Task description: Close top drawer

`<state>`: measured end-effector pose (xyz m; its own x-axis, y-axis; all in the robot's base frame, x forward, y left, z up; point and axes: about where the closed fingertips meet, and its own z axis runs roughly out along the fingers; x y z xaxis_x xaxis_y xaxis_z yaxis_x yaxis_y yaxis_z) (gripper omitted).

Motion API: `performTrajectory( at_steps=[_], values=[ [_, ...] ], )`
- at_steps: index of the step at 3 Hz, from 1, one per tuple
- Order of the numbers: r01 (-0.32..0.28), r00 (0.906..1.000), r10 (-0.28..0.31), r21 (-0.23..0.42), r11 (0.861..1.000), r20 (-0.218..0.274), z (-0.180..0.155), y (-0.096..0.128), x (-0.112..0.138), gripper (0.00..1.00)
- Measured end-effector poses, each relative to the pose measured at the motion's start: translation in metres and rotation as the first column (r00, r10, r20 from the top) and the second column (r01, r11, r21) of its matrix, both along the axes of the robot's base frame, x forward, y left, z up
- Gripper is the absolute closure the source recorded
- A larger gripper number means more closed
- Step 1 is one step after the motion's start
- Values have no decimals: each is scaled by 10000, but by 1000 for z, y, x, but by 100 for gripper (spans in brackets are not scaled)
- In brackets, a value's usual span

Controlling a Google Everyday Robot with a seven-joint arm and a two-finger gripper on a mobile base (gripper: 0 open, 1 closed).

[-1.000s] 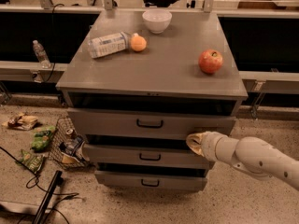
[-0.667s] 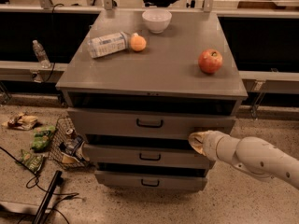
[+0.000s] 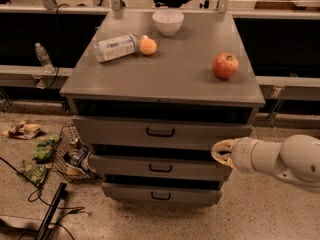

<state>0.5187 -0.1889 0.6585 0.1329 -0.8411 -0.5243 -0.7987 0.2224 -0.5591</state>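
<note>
The grey metal cabinet [image 3: 165, 69] has three drawers. The top drawer [image 3: 115, 132] is the widest, with a dark loop handle [image 3: 160, 132] at its centre. Its front stands a little forward of the cabinet, with a dark gap above it. My gripper [image 3: 221, 152], on a white arm [image 3: 280, 160] that comes in from the right, is at the drawer's lower right corner, close to the front of the middle drawer [image 3: 125, 165].
On the cabinet top lie a red apple [image 3: 225, 65], an orange [image 3: 147, 45], a plastic bottle on its side [image 3: 116, 47] and a white bowl [image 3: 168, 21]. The bottom drawer [image 3: 130, 193] also sticks out. Snack bags and a wire basket [image 3: 67, 151] litter the floor at left, with a cable [image 3: 30, 194].
My gripper has shifted slightly to the right along the drawer fronts. The drawers and the things on top have not visibly moved.
</note>
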Motion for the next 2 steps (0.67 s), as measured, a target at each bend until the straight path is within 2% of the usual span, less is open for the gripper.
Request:
performTrajectory(
  at_steps=[1,2],
  values=[
    [328,9985,-264,1362,9901,-485,37,-2,-14,100],
    [470,9988,-413,3114,9491,-250,81,-11,-22,100]
  ],
)
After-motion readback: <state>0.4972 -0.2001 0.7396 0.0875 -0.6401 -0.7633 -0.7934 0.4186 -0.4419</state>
